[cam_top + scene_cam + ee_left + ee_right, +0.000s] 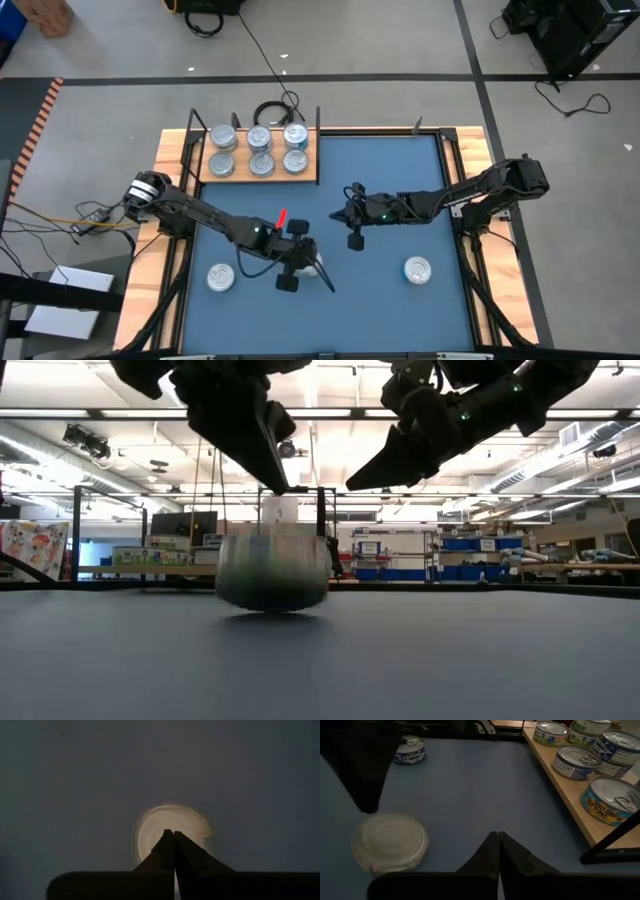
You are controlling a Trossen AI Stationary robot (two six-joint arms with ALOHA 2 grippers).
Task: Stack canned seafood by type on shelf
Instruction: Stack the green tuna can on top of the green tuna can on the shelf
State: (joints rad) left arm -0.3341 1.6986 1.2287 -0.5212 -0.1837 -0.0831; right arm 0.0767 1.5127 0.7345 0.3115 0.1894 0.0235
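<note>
One tin [272, 568] sits under the clenched, empty left gripper [318, 266]; tins, some stacked, fill the shelf [205, 178], two wait; right gripper [355, 240] clenched too.

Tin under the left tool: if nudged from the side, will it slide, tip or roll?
The tin sits flat, low and wide, so it likely slides on the mat without tipping. It probably would roll only on edge. Its smooth lid may be slippery for the shut left tool.

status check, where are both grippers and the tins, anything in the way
Left gripper shut, empty, over a tin on the mat. Right gripper shut, empty, mid-mat. Tins on shelf, some stacked; two loose tins. Nothing in the way.
</note>
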